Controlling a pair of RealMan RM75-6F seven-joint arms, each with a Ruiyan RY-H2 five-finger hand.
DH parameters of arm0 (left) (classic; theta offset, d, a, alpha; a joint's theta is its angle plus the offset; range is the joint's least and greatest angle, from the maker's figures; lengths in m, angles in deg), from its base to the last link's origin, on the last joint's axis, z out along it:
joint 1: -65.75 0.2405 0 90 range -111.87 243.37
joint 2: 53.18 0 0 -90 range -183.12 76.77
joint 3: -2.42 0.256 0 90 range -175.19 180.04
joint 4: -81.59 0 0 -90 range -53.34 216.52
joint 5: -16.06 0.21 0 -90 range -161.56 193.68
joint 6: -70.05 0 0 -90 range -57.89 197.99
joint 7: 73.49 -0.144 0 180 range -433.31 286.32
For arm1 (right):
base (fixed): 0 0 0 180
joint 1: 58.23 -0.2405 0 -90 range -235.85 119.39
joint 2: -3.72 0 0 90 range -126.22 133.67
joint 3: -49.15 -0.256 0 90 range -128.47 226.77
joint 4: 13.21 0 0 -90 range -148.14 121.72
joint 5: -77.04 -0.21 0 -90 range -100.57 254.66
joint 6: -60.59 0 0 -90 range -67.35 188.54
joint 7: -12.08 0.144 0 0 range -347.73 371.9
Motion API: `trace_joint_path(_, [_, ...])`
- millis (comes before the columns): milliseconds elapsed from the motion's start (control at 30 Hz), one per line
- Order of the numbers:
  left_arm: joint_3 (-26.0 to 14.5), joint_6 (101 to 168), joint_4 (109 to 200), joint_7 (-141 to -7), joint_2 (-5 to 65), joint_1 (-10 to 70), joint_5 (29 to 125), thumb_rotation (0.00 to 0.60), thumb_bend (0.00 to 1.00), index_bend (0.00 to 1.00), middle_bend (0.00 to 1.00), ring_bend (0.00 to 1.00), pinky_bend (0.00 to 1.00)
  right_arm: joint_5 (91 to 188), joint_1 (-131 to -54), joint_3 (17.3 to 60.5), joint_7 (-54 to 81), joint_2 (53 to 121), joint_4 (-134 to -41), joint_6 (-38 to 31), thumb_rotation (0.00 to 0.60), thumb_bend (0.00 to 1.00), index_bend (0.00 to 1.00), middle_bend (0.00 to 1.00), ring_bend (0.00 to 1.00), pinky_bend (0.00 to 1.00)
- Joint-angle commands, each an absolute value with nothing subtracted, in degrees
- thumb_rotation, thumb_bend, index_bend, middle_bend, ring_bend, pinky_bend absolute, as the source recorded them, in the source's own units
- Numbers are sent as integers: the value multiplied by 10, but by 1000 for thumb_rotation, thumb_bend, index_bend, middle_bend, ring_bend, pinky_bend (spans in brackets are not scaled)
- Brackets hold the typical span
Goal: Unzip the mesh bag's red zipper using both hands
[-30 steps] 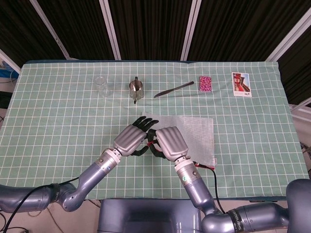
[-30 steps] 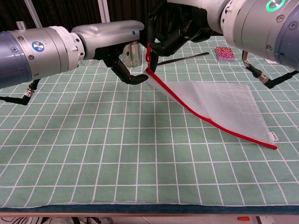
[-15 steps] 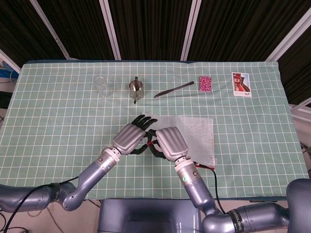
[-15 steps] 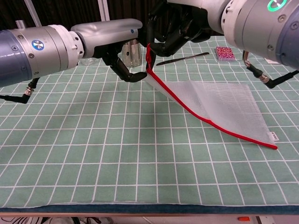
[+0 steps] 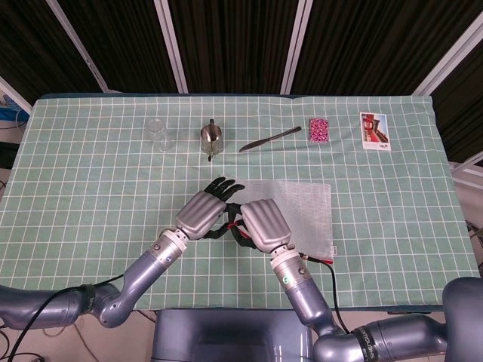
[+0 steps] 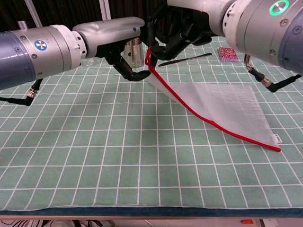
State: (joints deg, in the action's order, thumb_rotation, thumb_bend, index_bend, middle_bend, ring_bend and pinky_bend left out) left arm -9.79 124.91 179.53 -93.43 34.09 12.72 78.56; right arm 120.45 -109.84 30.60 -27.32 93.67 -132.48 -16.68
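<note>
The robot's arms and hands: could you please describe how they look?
Both arms are silver-grey cylinders. The left hand and right hand have silver backs and black fingers. The left arm bears a blue round logo, the right a green glowing ring, and black cables run beside both.

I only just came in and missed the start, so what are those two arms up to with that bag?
A two-armed robot is working on the red zipper of a flat mesh bag on the green checked table. The right robot hand holds the bag's zipper end and has that corner lifted off the cloth, while the far end lies flat. The left robot hand is at the same raised corner, fingers curled beside the mesh. The zipper looks closed along its whole length.
</note>
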Motion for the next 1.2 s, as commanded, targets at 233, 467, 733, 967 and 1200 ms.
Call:
trace_joint_path(233, [-111, 1272, 1794, -913, 351, 134, 795, 600, 422, 595, 106, 0, 0, 1207, -1092, 310, -269, 933, -1328, -173, 600, 611, 659, 1000, 1000, 960])
trace_joint_path(467, [-121, 1293, 1798, -887, 357, 141, 815, 600, 422, 595, 105, 0, 0, 1209, -1084, 312, -261, 930, -1331, -179, 600, 611, 659, 1000, 1000, 960])
trace_joint_path(733, [-126, 1318, 1798, -856, 363, 149, 858, 600, 422, 595, 106, 0, 0, 1209, -1078, 311, -256, 928, -1330, -185, 600, 611, 659, 1000, 1000, 960])
trace_joint_path(967, [-133, 1331, 1799, -846, 361, 152, 871, 600, 422, 596, 105, 0, 0, 1203, -1072, 311, -249, 923, -1331, -185, 600, 611, 661, 1000, 1000, 960])
trace_joint_path(1200, [-141, 1339, 1799, -839, 365, 154, 876, 600, 422, 596, 105, 0, 0, 1205, -1070, 312, -247, 924, -1332, -184, 600, 612, 661, 1000, 1000, 960])
